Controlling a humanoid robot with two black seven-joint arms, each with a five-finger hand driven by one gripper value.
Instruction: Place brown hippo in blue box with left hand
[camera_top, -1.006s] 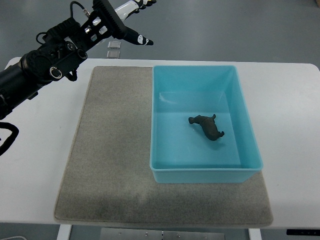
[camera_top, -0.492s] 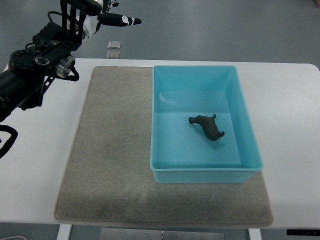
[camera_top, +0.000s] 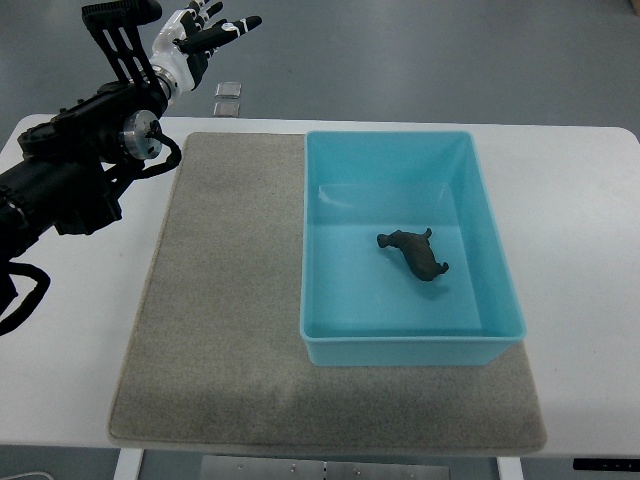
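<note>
Left hand (camera_top: 205, 35) was raised beyond the bench's (camera_top: 580, 200) far-left corner, fingers spread and empty, arm angled in from the left. Brown hippo (camera_top: 415, 254) lay inside the blue box (camera_top: 400, 342).

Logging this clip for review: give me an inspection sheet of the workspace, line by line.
Surface: white table with a grey mat on it.
Job's things: brown hippo lies inside the blue box, which sits on the mat.
Clutter: nothing seen.
Hands: left hand raised beyond the table's far left corner, fingers spread, empty; right not in view.
Cables: black cable loops at the left edge.
Surroundings: grey floor, two small floor plates.
</note>
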